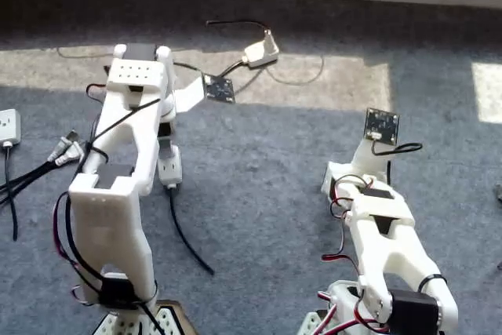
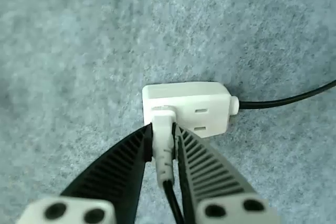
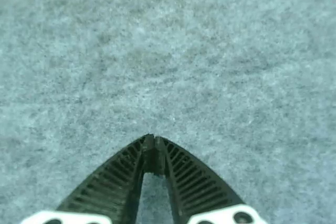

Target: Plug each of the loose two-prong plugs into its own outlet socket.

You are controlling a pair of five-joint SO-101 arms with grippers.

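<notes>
Room floor with grey carpet (image 1: pixel 267 186)

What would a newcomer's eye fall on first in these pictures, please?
The left arm's fingers grip a white plug, its head against one socket of a white outlet block that lies on the grey carpet. The right arm's fingers are shut on nothing, over bare carpet.

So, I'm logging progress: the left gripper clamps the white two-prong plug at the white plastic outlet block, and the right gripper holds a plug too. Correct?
Not quite: the right gripper is shut on nothing, above bare grey carpet, as the right wrist view shows. The left gripper does clamp the white two-prong plug at the white plastic outlet block.
</notes>
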